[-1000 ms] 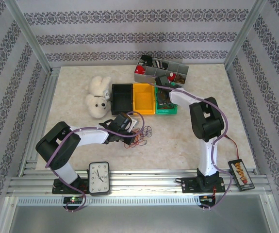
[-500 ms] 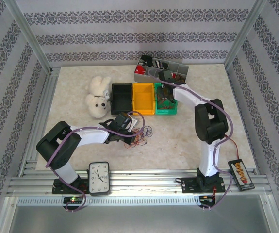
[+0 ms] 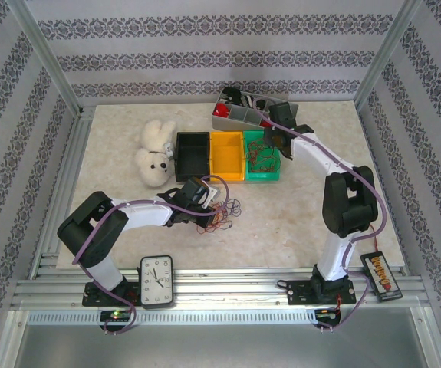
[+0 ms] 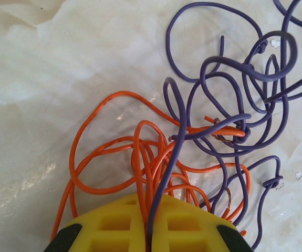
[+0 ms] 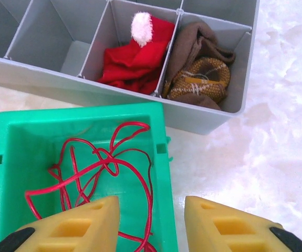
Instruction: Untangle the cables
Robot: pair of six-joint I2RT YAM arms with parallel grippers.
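- Orange insulation is seen on part of the cables (image 3: 223, 214) and purple on the rest. Two colours are counted, looped through each other on the pale marbled table (image 3: 281, 222). The number of separate strands cannot be told.
- The orange cable (image 4: 104, 152) and the purple cable (image 4: 229, 89) are both led into the seam of the left gripper (image 4: 149, 207), whose two yellow fingers are pressed together and clamped on them.
- Two bare copper ends are made out where the colours cross, and two small knots are seen in the purple cable.
- One red cable (image 5: 101, 170) is laid loose inside the green bin (image 5: 77, 114), well apart from the tangle on the table.
- The right gripper (image 5: 152, 215) is held above that bin's right wall with its two yellow fingers apart, and nothing is gripped between them.
- Three open bins are set touching in a row behind the tangle: one black bin (image 3: 193, 136), one yellow bin (image 3: 227, 157) and the green one.
- One grey divided tray (image 5: 45, 79) is placed just behind the green bin. Several of its compartments are seen filled, one by a red Santa hat (image 5: 135, 55) with a white pompom, the next by a brown knitted piece (image 5: 200, 73).
- One white plush bear (image 3: 153, 156) is laid left of the black bin.
- One clock (image 3: 156, 281) is seen at the near edge, beside the left arm's base.
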